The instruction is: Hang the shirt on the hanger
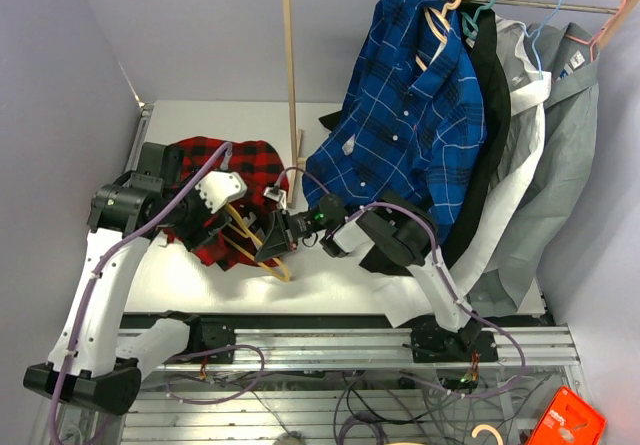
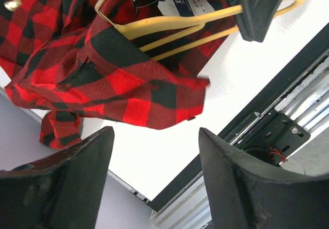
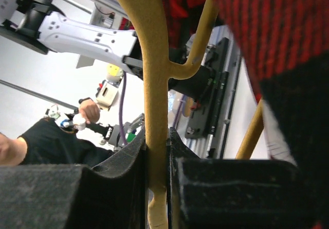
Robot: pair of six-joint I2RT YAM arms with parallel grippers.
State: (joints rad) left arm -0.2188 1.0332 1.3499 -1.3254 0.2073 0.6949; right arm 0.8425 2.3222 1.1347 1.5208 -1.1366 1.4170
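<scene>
The red-and-black plaid shirt [image 1: 225, 165] lies bunched on the white table at the left. It also shows in the left wrist view [image 2: 118, 80] and in the right wrist view [image 3: 277, 43]. The pale yellow-tan hanger [image 1: 262, 255] is partly inside the shirt, and its white label shows by the hanger arms [image 2: 175, 25]. My right gripper [image 1: 277, 240] is shut on one end of the hanger [image 3: 154, 85], which is pinched between its pads [image 3: 157, 177]. My left gripper [image 1: 212, 237] is open and empty [image 2: 154, 136], just off the shirt's lower edge and above the table.
A wooden rack post [image 1: 291, 75] stands behind the shirt. On the rail hang a blue plaid shirt [image 1: 410, 115], then black, white and grey garments [image 1: 560, 135]. The table's near edge and metal rail [image 1: 330, 340] lie below. An orange object [image 1: 565, 420] is at bottom right.
</scene>
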